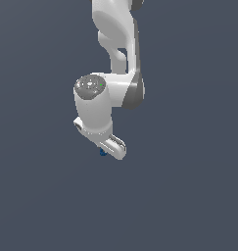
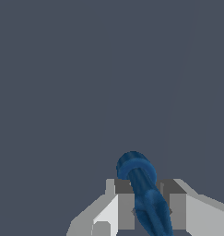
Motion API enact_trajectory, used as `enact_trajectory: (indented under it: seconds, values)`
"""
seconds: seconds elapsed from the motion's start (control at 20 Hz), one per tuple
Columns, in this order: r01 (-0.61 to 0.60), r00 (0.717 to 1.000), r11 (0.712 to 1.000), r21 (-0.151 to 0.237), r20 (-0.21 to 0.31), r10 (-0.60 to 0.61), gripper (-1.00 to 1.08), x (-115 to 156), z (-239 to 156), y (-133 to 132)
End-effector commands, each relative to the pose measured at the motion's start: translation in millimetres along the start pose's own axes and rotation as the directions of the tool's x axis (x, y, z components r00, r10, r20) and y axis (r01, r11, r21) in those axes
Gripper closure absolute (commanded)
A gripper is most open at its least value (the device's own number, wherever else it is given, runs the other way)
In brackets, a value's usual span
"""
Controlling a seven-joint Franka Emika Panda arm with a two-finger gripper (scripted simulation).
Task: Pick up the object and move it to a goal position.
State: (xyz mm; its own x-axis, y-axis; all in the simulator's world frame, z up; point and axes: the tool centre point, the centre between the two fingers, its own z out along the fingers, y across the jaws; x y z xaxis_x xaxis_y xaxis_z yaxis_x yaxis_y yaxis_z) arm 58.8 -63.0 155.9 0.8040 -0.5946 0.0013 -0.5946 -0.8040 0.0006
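Two grey fingers (image 2: 126, 209) of the gripper (image 2: 148, 209) press the dark-blue object (image 2: 148, 198) from both sides, jaws nearly closed. In the exterior view only a blue speck (image 1: 103, 153) shows under the white hand; the rest is hidden.

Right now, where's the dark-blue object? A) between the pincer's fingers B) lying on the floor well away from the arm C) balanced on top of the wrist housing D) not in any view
A: in the wrist view the dark-blue object sits between the two grey fingers of the pincer, which close against its sides; in the exterior view a speck of blue shows just under the white pincer.
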Motion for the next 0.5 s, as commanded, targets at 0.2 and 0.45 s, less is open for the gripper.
enact_trajectory:
  seconds: [0.2, 0.45]
  values:
    - [0.000, 1.000, 1.000, -0.001, 0.001, 0.000, 1.08, 23, -33, -19]
    - [0.000, 1.000, 1.000, 0.000, 0.001, 0.000, 1.08, 39, -53, -31]
